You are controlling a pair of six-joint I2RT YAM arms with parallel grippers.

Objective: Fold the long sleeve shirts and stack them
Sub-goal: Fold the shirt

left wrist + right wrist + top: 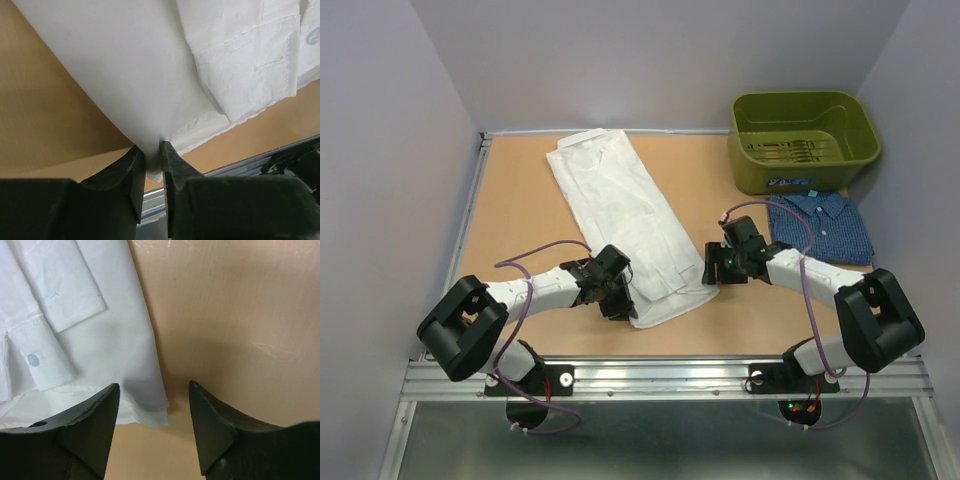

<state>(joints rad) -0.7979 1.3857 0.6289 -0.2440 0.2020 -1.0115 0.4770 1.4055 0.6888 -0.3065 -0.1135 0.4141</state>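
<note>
White collared button-up cloth shirt (620,205) is laid lengthwise on the light-brown wooden desk (520,215). It is folded into a long narrow strip. The collar is at the far end and the hem is toward the arm bases, skewed so the hem sits right of the collar. In both wrist views, cuffed sleeves are seen folded in over the body near the hem; a button is visible on one cuff.

Left jaws: clenched on the near left hem edge of the white shirt. In the left wrist view, cloth is seen pinched in the narrow gap between the two black fingers (132,175), with the fabric drawn into it.

Right jaws: spread apart, nothing grasped. In the right wrist view, the near right hem corner is seen between the black fingertips (95,415). One tip is placed over the hem edge, the other over bare desk. Contact with the cloth cannot be told.

Both arms are angled inward, one at each near corner of the hem.

Dark blue fine-patterned collared shirt (825,225) is folded into a compact rectangle at the right of the desk, well apart from the white shirt. Its near edge is partly hidden by the right arm (800,270). It is placed just in front of the olive-green plastic bin (800,170), which sits at the far right corner.
</note>
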